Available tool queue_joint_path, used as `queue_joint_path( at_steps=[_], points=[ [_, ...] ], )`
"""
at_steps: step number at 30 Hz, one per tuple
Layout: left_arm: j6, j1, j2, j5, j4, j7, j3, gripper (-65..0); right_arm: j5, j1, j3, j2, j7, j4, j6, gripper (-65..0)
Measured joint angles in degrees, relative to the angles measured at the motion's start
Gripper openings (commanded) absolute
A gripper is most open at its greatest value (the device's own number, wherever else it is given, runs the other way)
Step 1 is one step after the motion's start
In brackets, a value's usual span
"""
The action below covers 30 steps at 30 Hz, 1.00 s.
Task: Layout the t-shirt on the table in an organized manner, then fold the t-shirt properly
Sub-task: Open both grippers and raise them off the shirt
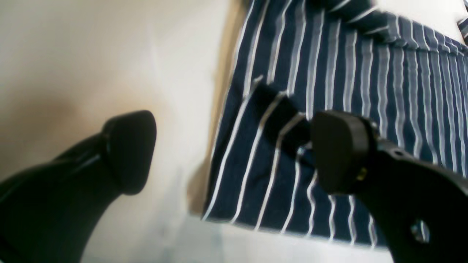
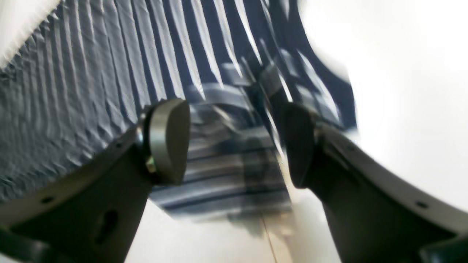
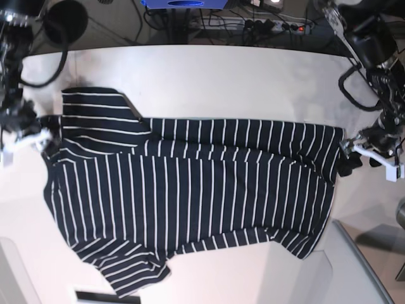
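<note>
Lying spread on the table (image 3: 209, 82), t-shirt (image 3: 190, 190), both pincers parted

Base view: overhead, looking straight down on the table (image 3: 209, 82) with the whole t-shirt (image 3: 190, 196) spread across it; left wrist view: close behind the left gripper (image 1: 234, 153) at one shirt edge; right wrist view: equally close behind the right gripper (image 2: 237, 142) at the opposite edge, blurred.
</note>
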Motion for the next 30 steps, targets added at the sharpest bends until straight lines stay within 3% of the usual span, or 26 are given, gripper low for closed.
queue_joint_path(
  at_steps=[2,4,14,18,23,30],
  points=[
    [-1.55,5.35,0.11,0.66,5.35,0.28,-0.09,0.0,-0.22,-4.17,0.13,-0.76,-0.28,-0.13,0.13,-26.7],
    [-5.31,9.68,0.33,0.94,9.27,0.81,-0.28,0.0,-0.37,-5.35,0.11,-1.38,1.57,-1.44,0.37,-26.7],
    [-5.2,17.46,0.61,0.55,12.28,0.48,-0.04,0.0,-0.13,-3.65,-0.02,-1.31,3.89,-14.93,3.04,-26.7],
    [-5.2,17.25,0.94,0.33,12.28,0.22,-0.04,0.0,0.09,-2.93,0.04,-1.05,5.16,-16.96,4.26,-26.7],
    [-5.2,17.35,2.12,0.35,12.28,0.28,-0.04,0.0,0.2,-2.54,0.22,-0.98,5.92,-18.36,9.05,-26.9],
    [-5.2,17.31,2.8,0.35,12.28,0.28,-0.04,0.0,0.66,-2.51,0.26,-2.51,5.92,-18.16,10.29,-27.0]
  ],
)
